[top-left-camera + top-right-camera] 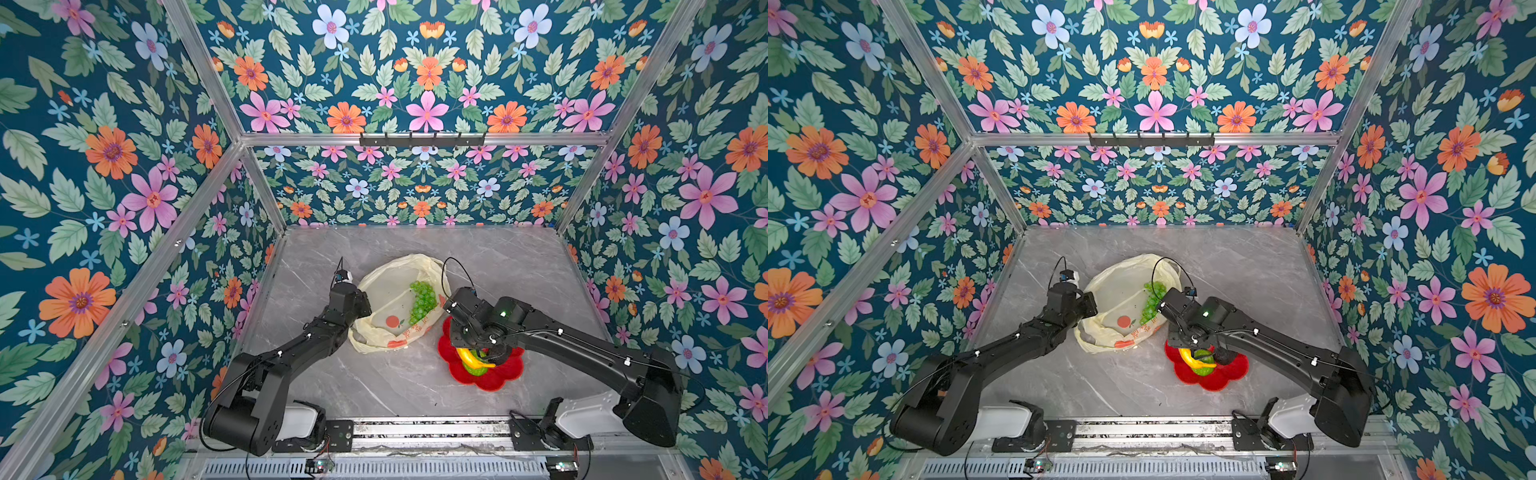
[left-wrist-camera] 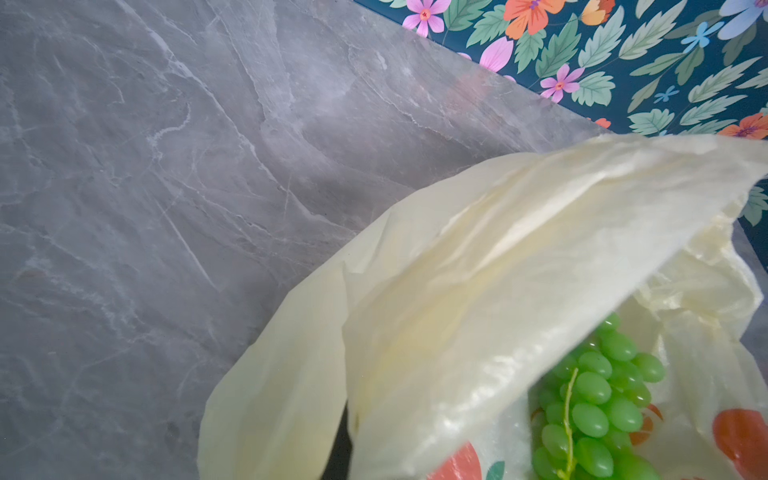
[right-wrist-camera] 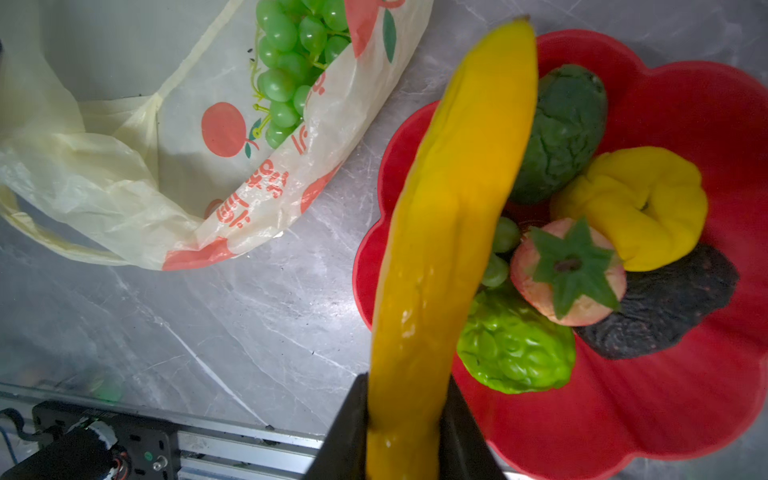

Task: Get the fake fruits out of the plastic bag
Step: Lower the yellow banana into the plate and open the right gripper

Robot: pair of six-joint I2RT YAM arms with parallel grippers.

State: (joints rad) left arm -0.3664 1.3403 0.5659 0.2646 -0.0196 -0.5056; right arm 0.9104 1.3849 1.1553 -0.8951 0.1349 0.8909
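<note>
Holding the plastic bag [image 1: 386, 303] open and a fruit aloft, we work over the grey desk [image 1: 519, 266]. The bag lies just below frame centre, its left rim clenched in the left jaws, as far as we can tell. The red plate [image 1: 500, 376] sits just to its lower right. The right jaws grasp the banana [image 3: 453, 199] by one end. Its long axis runs straight out from them, above the plate, so releasing looks next. The grape bunch [image 1: 422, 301] lies inside the bag, nearer the right jaws.
</note>
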